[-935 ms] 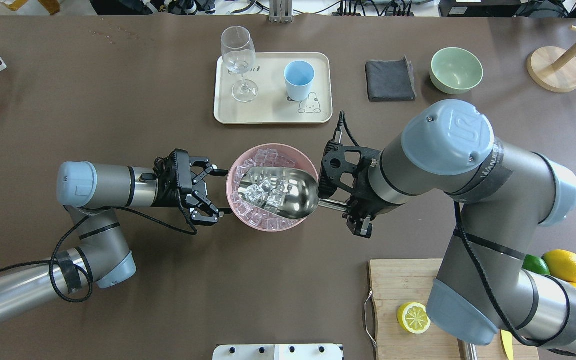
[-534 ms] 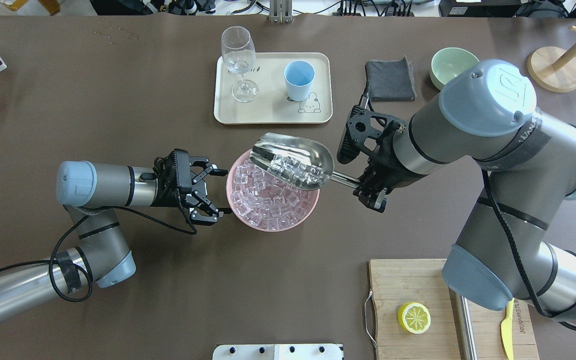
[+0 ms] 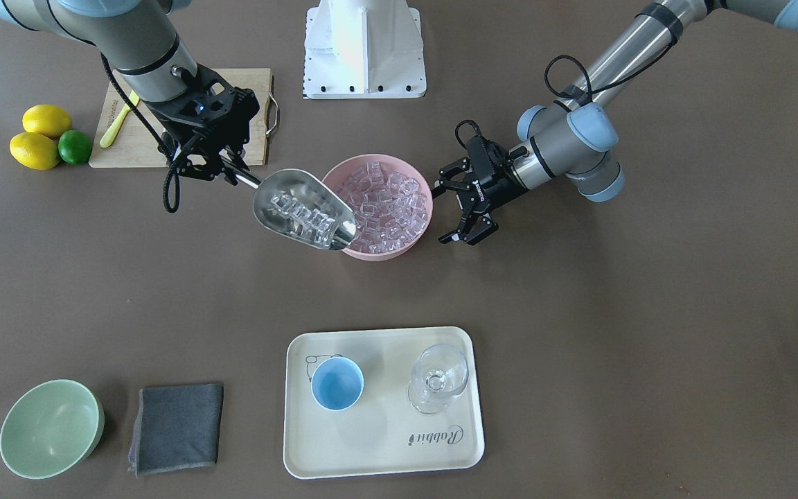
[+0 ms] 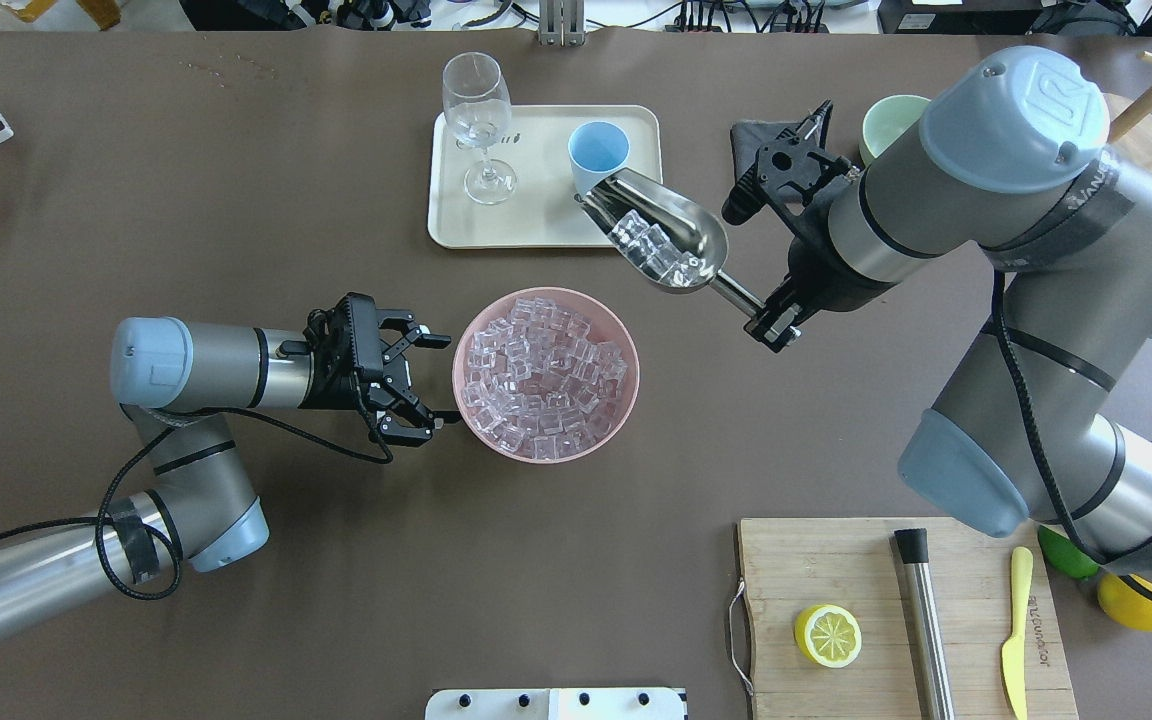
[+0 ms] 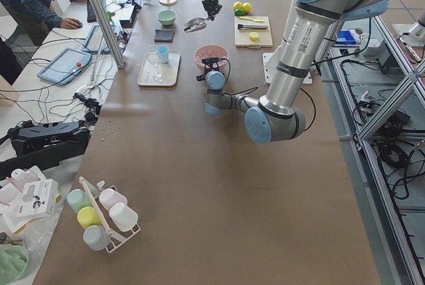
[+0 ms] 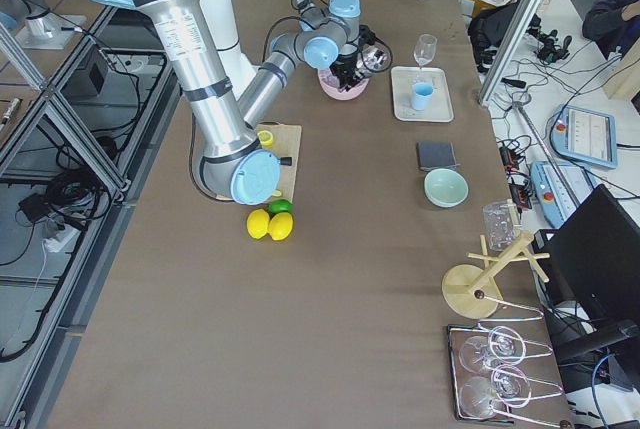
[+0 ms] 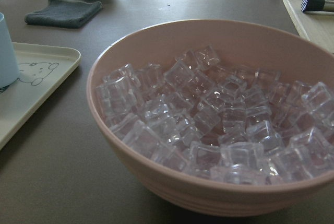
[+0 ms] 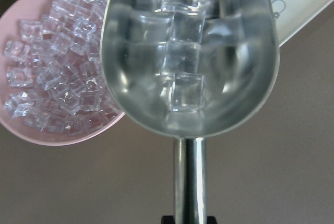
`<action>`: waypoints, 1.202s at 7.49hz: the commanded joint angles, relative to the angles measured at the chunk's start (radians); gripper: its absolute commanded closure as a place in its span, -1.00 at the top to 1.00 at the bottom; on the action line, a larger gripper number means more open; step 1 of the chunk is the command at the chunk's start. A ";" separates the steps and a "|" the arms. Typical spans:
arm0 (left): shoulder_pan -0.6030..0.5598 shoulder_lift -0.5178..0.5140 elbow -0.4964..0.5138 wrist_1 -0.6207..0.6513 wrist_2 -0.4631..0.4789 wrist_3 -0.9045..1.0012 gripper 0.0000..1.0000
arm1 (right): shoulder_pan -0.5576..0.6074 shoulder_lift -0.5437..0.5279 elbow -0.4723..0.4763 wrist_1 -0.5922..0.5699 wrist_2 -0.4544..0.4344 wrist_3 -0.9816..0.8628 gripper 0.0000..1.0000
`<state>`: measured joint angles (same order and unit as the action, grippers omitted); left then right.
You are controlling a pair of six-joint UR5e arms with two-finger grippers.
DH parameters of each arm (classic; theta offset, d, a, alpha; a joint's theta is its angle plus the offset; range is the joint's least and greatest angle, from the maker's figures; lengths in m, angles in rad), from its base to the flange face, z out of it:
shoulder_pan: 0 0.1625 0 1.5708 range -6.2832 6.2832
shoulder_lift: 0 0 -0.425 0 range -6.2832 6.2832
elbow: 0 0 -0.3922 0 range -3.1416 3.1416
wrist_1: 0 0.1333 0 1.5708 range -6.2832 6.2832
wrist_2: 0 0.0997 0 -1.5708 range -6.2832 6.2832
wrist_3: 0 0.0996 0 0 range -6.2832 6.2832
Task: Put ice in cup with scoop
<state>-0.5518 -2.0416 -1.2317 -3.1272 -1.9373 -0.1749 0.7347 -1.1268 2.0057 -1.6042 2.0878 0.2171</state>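
My right gripper (image 4: pixel 768 320) is shut on the handle of the steel scoop (image 4: pixel 671 235), held in the air with several ice cubes (image 4: pixel 648 250) in its pan. In the overhead view the scoop's mouth is next to the light-blue cup (image 4: pixel 597 150) on the tray. In the front view the scoop (image 3: pixel 302 208) hangs by the rim of the pink bowl (image 3: pixel 378 255), far from the cup (image 3: pixel 337 383). The bowl (image 4: pixel 626 400) is full of ice (image 7: pixel 209 114). My left gripper (image 4: pixel 439 385) is open at the bowl's left side.
A cream tray (image 4: pixel 536 230) holds the cup and a stemmed glass (image 4: pixel 476 110). A grey cloth (image 3: pixel 177 426) and a green bowl (image 3: pixel 49 428) lie beside it. A cutting board (image 4: pixel 836 560) carries a lemon half (image 4: pixel 827 635), a steel cylinder (image 4: pixel 921 620) and a yellow knife (image 4: pixel 1014 630).
My right arm lifted the loaded scoop out of the pink bowl and carried it away toward the tray and cup. My left arm stayed beside the bowl.
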 commanded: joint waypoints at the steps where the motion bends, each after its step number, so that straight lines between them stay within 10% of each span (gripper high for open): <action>1: -0.014 0.011 -0.008 0.034 -0.003 -0.002 0.97 | 0.032 0.022 -0.057 -0.020 0.017 0.154 -1.00; 5: -0.071 0.061 -0.070 0.163 -0.049 0.000 0.97 | 0.052 0.230 -0.204 -0.319 0.099 0.196 -1.00; 9: -0.172 0.121 -0.160 0.373 -0.179 -0.002 0.97 | 0.114 0.395 -0.450 -0.364 0.259 0.186 -1.00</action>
<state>-0.6731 -1.9514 -1.3598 -2.8356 -2.0598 -0.1757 0.8274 -0.7963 1.6498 -1.9552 2.3144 0.4075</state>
